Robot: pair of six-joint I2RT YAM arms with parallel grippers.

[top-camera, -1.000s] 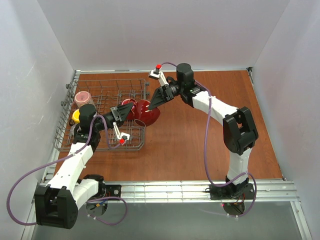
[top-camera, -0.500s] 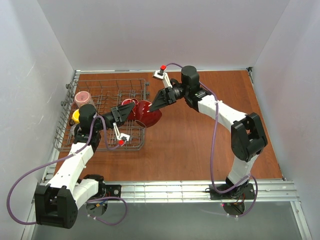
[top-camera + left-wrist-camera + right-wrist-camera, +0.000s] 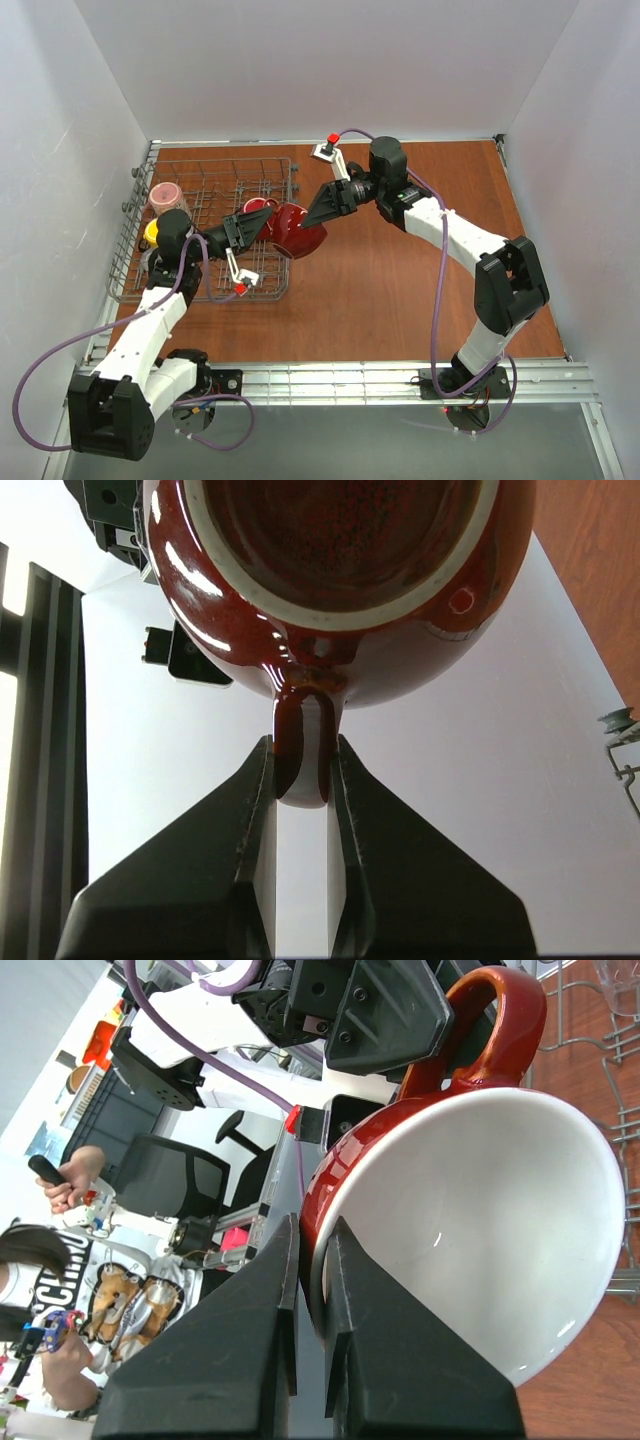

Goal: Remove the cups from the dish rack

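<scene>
The dark red mug hangs just past the dish rack's end, over the counter. The left fingers pinch its handle tight. The right fingers pinch its rim. It looks hard, shiny and slippery, and would likely break if dropped.

Left arm reaches forward and right over the table. Left gripper is pinched on the handle of the dark red mug. Right arm stretches left. Right gripper is clamped on the same mug's rim, tip to tip with the left.
</scene>
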